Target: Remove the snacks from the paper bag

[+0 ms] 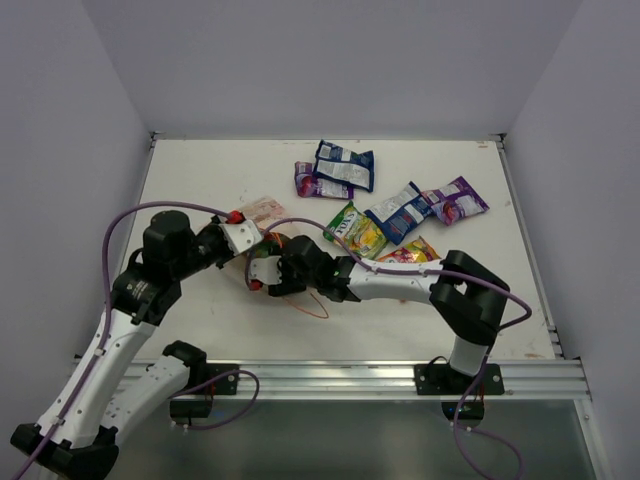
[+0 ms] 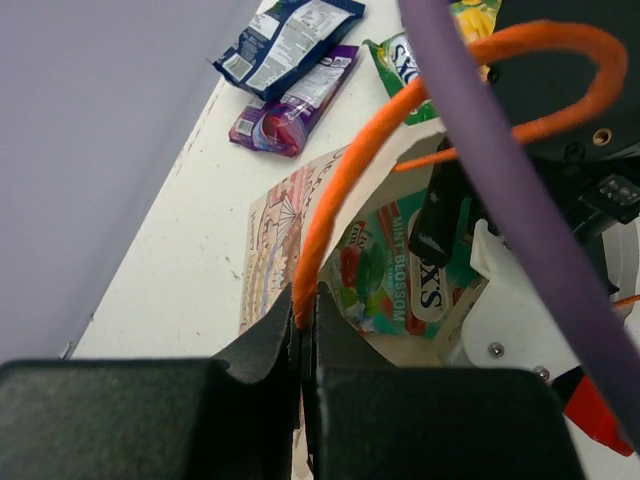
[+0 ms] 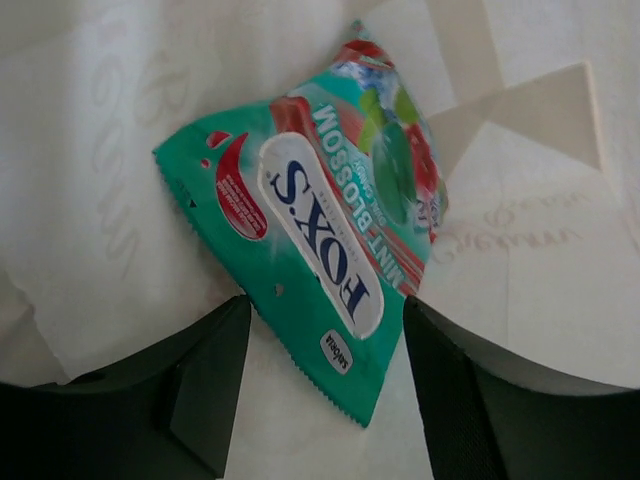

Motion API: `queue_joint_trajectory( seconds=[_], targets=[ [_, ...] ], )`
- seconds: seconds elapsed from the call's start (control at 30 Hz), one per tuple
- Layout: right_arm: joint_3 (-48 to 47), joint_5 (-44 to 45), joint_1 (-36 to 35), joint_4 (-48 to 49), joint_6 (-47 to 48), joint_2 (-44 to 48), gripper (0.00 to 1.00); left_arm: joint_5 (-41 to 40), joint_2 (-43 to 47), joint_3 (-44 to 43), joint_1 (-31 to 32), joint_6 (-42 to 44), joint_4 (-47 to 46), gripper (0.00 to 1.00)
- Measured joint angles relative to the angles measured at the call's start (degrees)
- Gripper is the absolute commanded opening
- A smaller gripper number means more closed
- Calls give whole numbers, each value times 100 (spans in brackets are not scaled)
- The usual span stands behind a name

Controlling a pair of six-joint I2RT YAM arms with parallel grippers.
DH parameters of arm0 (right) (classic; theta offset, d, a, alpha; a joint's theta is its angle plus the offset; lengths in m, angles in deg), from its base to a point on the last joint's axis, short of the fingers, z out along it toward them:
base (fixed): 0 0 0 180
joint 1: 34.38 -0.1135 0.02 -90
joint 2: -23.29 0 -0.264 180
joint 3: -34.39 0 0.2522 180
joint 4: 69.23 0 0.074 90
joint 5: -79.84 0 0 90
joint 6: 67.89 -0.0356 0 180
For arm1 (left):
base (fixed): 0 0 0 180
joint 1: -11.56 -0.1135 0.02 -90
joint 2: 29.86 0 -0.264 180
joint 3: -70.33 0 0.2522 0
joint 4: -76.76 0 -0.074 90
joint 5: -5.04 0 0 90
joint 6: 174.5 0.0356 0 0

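Left gripper (image 2: 300, 325) pinches bag (image 2: 270, 240) rim by handle (image 2: 340, 170), holding mouth open; my right gripper (image 3: 322, 310), spread, straddles teal packet (image 3: 310, 220) inside, ready to grab.

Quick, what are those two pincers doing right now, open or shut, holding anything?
Left pincer: shut on the paper bag's rim.
Right pincer: open around the teal packet, not gripping it.

We observe a white, lightly scuffed bench (image 1: 200, 180) enclosed by plain pale-grey walls (image 1: 330, 60) on three sides, evenly lit.
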State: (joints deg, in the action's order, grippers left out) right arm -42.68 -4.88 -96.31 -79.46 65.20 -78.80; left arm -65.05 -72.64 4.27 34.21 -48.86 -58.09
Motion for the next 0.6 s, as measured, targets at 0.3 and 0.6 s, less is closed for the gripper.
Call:
queue_joint_trajectory(
  seconds=[0.3, 0.6],
  targets=[
    [-2, 101, -31, 326, 74, -293, 69, 323, -17, -46, -2, -50, 15, 0],
    [-146, 240, -37, 811, 212, -693, 60, 455, -24, -83, -2, -55, 133, 0]
  ],
)
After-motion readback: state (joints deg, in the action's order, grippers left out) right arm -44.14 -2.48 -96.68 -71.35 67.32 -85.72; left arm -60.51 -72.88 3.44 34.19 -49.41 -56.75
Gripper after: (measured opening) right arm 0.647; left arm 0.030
